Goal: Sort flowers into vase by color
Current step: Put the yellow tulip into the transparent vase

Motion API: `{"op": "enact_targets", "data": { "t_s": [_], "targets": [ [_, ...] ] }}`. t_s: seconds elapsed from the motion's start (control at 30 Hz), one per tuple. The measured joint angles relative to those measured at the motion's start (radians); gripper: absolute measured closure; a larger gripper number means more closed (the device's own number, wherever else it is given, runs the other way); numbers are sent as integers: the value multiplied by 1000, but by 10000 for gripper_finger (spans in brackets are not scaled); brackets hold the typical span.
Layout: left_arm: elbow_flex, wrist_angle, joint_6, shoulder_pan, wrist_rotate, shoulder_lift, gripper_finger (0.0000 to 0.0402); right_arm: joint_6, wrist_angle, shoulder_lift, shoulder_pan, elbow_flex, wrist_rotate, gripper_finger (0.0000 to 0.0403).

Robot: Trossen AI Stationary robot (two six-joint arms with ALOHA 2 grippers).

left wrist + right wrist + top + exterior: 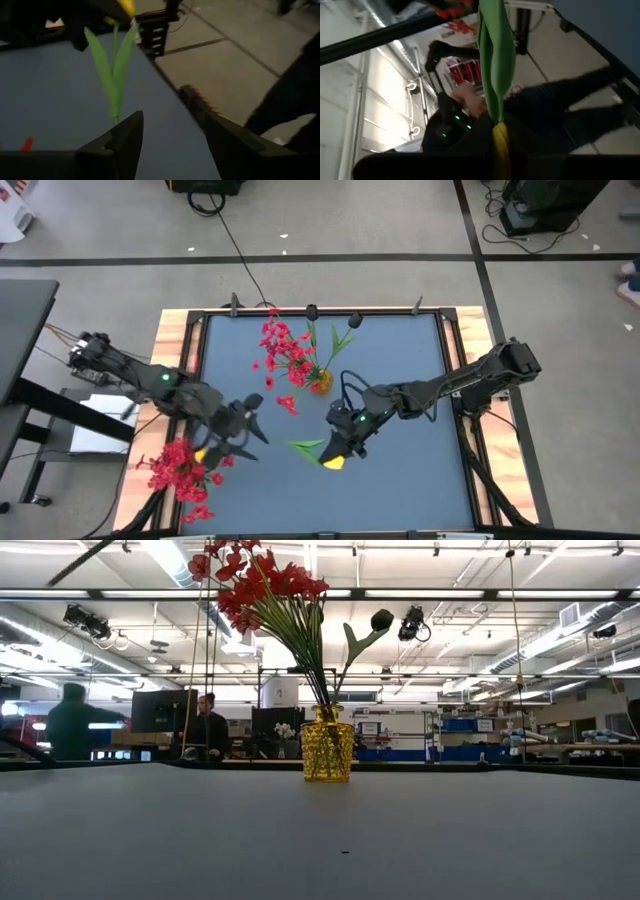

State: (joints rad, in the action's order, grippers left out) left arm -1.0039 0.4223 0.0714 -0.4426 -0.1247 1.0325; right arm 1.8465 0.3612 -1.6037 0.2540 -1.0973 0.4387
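A yellow glass vase (pixel 320 382) (pixel 327 745) stands at the table's far middle. It holds red blossom stems (pixel 285 350) (pixel 260 585) and two dark buds (pixel 353 322) (pixel 381 619). My right gripper (pixel 341 450) (pixel 500 152) is at the table's middle and is shut on a yellow tulip (pixel 333 463) whose green leaves (pixel 305 445) (pixel 112 75) point toward my left gripper. My left gripper (pixel 255 420) (pixel 172 135) is open, just short of the leaf tips. A red blossom bunch (pixel 180 468) lies at the near left edge, with a yellow bit (pixel 203 452) beside it. My right gripper pinches the tulip between its two fingers at the head end, where the yellow head (pixel 501 145) meets the leaves (pixel 495 60). The leaves and stem stick out past the fingertips toward the table's left. The tulip is clear of the table.
Red blossoms (pixel 287 405) from the vase hang over the blue table between the vase and my left gripper. A wooden frame (pixel 170 340) borders the table. Bare blue surface (pixel 420 470) lies right of my right gripper. People (pixel 205 725) stand in the room behind.
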Motion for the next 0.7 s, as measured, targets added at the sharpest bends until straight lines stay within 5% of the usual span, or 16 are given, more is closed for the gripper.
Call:
{"op": "enact_targets", "data": {
  "t_s": [0.33, 0.7],
  "targets": [
    [0, -9, -42, 8, 240, 68, 189, -71, 24, 1, 0, 0, -33, 364],
    [0, -32, -100, 8, 245, 85, 204, -115, 26, 1, -22, 0, -9, 364]
  ]
}}
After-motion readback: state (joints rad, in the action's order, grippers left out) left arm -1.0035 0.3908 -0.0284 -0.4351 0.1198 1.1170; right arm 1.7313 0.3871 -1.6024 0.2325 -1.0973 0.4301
